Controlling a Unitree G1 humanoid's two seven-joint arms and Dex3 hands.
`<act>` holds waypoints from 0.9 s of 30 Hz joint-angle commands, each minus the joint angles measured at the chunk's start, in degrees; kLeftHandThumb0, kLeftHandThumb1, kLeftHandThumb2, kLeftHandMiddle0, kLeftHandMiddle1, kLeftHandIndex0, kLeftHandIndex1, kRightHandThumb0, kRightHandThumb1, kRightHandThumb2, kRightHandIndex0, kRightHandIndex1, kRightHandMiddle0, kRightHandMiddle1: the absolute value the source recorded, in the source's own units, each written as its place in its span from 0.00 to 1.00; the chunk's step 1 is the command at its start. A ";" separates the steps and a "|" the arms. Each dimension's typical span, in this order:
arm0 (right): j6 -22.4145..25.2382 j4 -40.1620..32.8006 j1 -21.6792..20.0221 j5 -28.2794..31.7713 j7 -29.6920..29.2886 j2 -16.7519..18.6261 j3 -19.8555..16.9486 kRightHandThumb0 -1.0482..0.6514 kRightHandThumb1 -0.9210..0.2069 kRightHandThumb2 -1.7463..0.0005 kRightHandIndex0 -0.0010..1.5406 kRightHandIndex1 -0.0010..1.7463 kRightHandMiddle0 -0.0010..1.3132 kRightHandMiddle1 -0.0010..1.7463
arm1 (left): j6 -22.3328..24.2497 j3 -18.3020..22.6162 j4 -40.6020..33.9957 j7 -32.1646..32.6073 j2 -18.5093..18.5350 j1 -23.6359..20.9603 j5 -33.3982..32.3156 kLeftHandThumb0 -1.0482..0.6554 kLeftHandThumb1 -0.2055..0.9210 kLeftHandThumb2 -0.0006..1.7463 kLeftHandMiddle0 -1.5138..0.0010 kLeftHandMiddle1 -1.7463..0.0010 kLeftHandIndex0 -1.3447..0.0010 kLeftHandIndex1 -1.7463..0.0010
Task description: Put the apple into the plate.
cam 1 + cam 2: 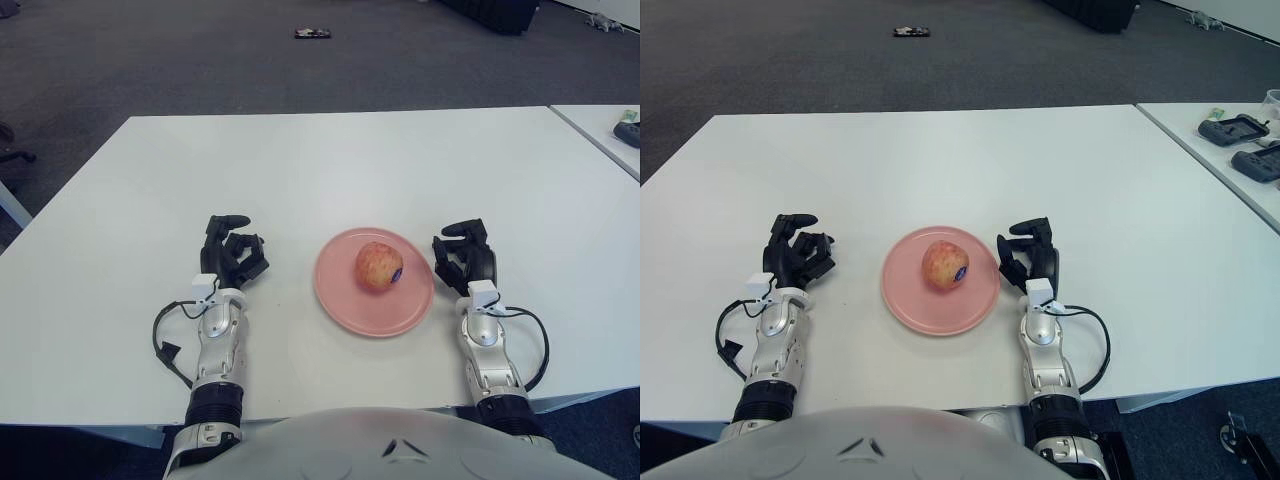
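Nearest you, your left hand [233,250] and right hand [466,254] show on either side of the plate [345,300], fingers curled and gripping nothing. Between them, the one apple [379,265] already sits in the one pink plate on the desk [330,160], so the job looks done; nothing seems left but pulling back.

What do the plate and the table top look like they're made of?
Plate: pink, smooth, evenly coloured with a soft sheen, probably plastic or melamine, though glazed ceramic is possible. Table top: flat matte white with no grain, likely laminate. The apple sits on the plate.
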 commanded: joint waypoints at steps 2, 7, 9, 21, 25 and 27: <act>-1.09 0.83 -1.11 0.40 -0.26 -0.53 -0.74 0.41 0.00 0.70 0.33 0.69 0.15 1.00 | 1.89 0.04 0.91 -0.28 0.32 1.00 0.04 0.61 0.60 0.65 0.67 0.03 0.78 0.00; -1.26 1.09 -1.35 0.33 -0.26 -0.68 -0.95 0.41 0.00 0.70 0.33 0.68 0.15 1.00 | 1.97 -0.31 0.86 -0.25 0.62 1.07 0.61 0.61 0.60 0.66 0.67 0.01 0.78 0.00; -1.22 1.11 -1.41 0.33 -0.25 -0.71 -1.02 0.41 0.00 0.70 0.33 0.69 0.15 1.00 | 1.97 -0.40 0.84 -0.26 0.69 1.09 0.68 0.61 0.60 0.66 0.68 0.01 0.78 0.00; -1.72 1.23 -1.69 0.08 -0.27 -0.58 -0.97 0.41 0.00 0.70 0.34 0.69 0.15 1.00 | 2.64 -0.33 1.00 -0.63 1.29 0.82 0.54 0.61 0.49 0.74 0.63 0.00 0.72 0.00; -1.79 1.23 -1.69 0.02 -0.20 -0.56 -0.90 0.41 0.00 0.70 0.34 0.69 0.15 1.00 | 2.43 -0.31 1.13 -0.63 1.39 0.76 0.63 0.61 0.47 0.76 0.62 0.00 0.70 0.00; -1.75 1.20 -1.70 0.12 -0.05 -0.52 -0.87 0.41 0.00 0.70 0.34 0.69 0.15 1.00 | 2.25 -0.21 1.09 -0.77 1.32 0.73 0.31 0.61 0.47 0.76 0.62 0.00 0.70 0.01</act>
